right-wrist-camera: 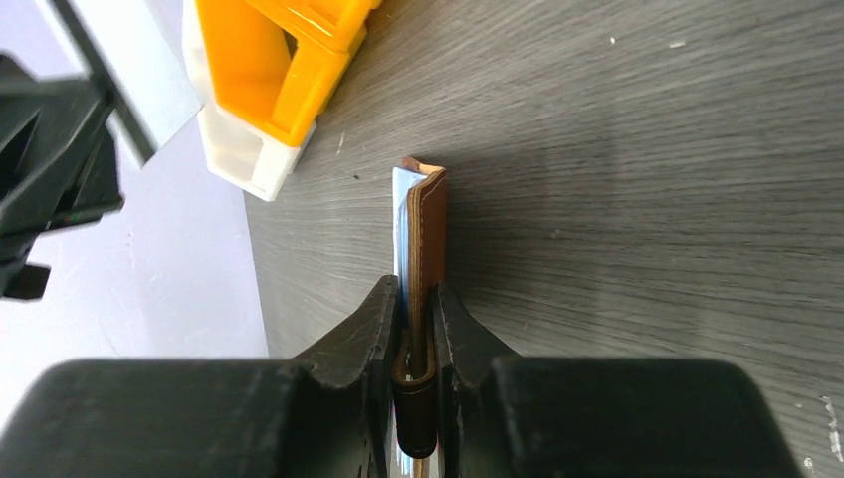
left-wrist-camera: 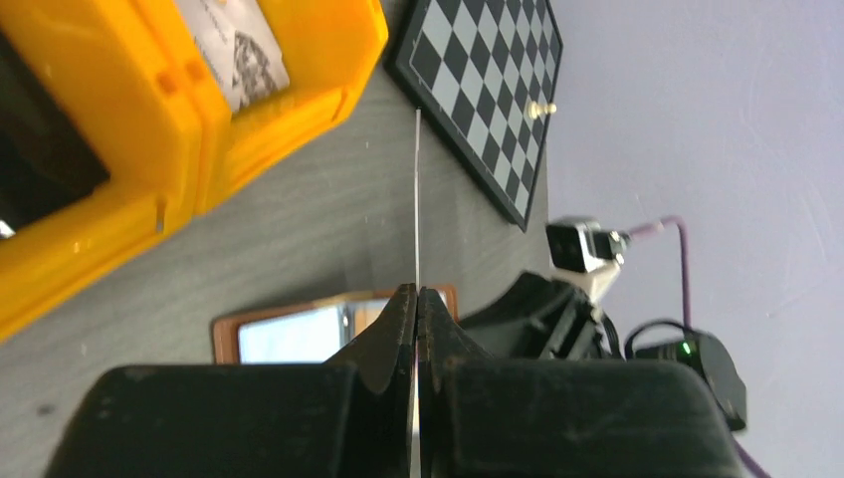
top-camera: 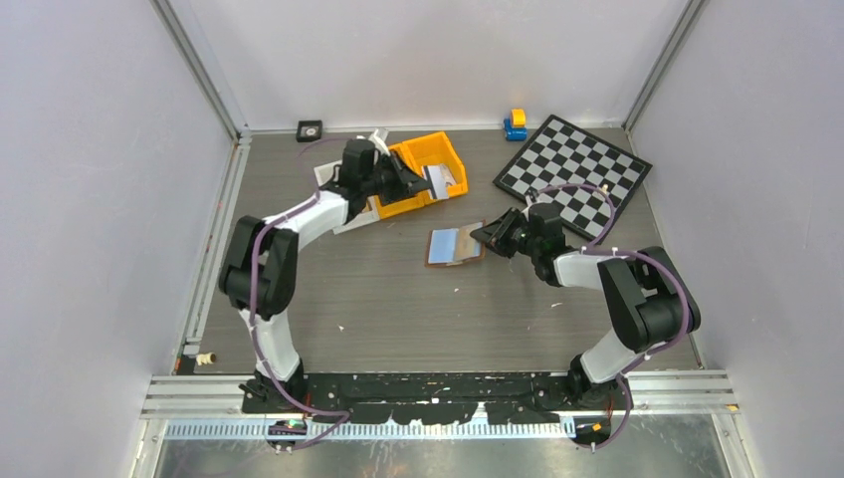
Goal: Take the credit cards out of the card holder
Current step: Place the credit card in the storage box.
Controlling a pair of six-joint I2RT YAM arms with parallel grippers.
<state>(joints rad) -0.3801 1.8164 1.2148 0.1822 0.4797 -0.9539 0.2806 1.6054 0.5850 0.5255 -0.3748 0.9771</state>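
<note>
Card holder (top-camera: 455, 246) lies near the middle of the table (top-camera: 398, 299), pale blue inside facing up. Its right-hand brown flap is pinched by the right gripper (top-camera: 486, 238).

Overhead view only:
- Left arm reaches forward and bends right, wrist over the yellow bin (top-camera: 430, 159) at the back.
- Right arm is folded back on itself, forearm pointing left toward the holder.
- Chessboard (top-camera: 575, 169) lies at back right, well apart from the holder.

Left wrist view: left gripper (left-wrist-camera: 417, 295) has its fingers pressed tight on one thin card (left-wrist-camera: 416, 199). The card shows edge-on, as a pale line. The holder sits beyond it on the table. A second card (left-wrist-camera: 234, 50) lies inside the bin. Its dark print is too small to read.

Right wrist view: the fingers stand narrowly apart, clamped on the stitched brown flap with its blue lining, which stands on edge between them. The left gripper's card shows its broad pale face here, held beside the bin. No brand or lettering is legible anywhere.
</note>
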